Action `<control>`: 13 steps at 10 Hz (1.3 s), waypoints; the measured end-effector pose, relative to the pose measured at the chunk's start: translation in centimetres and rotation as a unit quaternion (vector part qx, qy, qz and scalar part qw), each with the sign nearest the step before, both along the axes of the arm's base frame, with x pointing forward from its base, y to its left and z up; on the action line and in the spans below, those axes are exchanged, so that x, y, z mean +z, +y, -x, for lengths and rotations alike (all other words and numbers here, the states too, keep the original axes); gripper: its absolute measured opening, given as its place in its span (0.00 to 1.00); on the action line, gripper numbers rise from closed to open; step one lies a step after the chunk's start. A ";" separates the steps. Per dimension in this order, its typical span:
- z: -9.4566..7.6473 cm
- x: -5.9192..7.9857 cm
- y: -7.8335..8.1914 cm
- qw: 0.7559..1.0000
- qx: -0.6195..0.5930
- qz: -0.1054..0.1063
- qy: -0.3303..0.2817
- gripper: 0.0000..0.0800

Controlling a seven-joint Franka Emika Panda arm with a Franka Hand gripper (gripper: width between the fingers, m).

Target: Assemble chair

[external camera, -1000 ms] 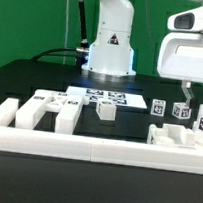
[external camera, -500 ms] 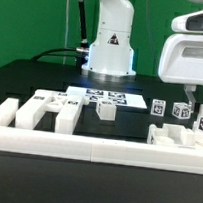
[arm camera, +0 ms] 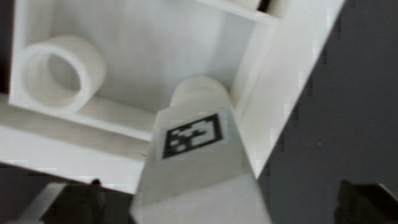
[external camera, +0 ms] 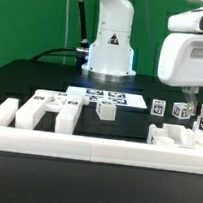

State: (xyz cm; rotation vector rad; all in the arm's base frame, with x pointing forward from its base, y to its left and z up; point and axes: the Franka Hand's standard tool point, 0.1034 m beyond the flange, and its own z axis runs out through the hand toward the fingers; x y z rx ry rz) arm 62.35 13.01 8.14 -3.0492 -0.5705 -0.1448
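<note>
A matte black table fills the scene, against a green backdrop. At the back stands the glossy white arm, its base rounded and smooth. Along the near edge runs a long, low white rail, square in section.

The chair parts are blocky white plastic with flat faces and crisp corners. They lie behind the rail in two groups: slabs and bars toward the exterior view's left, and tagged blocks with a low framed piece toward its right. One small block sits alone between them. A thin flat marker board lies near the arm's base.

The gripper hangs over the right-hand group. Its jaws are spread wide and grasp nothing.

In the wrist view, a recessed panel has raised edges and a round moulded ring. On it stands a square bar bearing a black-and-white tag. The dark fingers stand either side of the bar, apart from it.
</note>
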 end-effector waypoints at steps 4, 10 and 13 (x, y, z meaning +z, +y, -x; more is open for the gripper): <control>-0.1 0.0 -0.4 0.999 0.039 0.004 -0.002 0.53; 0.0 -0.1 -0.3 0.997 -0.083 -0.008 0.005 0.36; -0.1 -0.1 -0.5 0.966 -0.258 -0.027 0.012 0.36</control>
